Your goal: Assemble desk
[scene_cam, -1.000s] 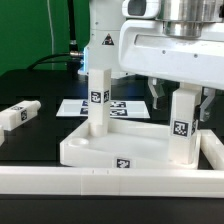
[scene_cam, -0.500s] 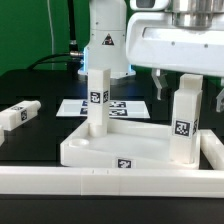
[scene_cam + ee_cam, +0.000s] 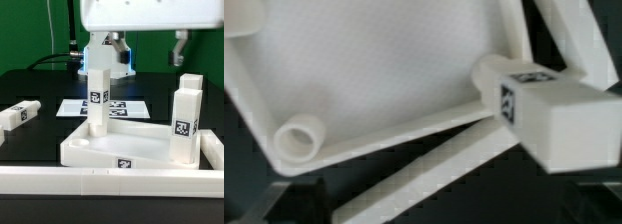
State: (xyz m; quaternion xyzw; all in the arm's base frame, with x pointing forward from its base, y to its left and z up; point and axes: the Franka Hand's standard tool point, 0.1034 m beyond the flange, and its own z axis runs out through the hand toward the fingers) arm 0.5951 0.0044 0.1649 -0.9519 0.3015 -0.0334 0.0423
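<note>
The desk slab (image 3: 110,148) lies rim-up in the middle of the black table. Three legs stand upright in its corner sockets: one at the back left (image 3: 97,98), one at the back right, one at the front right (image 3: 184,120). A fourth leg (image 3: 18,114) lies loose at the exterior view's left. My gripper (image 3: 150,45) hangs open high above the slab, nothing between its fingers (image 3: 180,46), well clear of the right legs' tops. The wrist view looks down on the slab (image 3: 367,80), an empty round socket (image 3: 299,140) and the tagged top of a right leg (image 3: 553,115).
A long low white rail (image 3: 100,182) runs along the front and turns up the exterior view's right side (image 3: 214,150). The marker board (image 3: 122,106) lies flat behind the slab. The robot's base (image 3: 105,55) stands at the back.
The gripper has opened off the back right leg and moved up and sideways. The leg stays standing in its socket.
</note>
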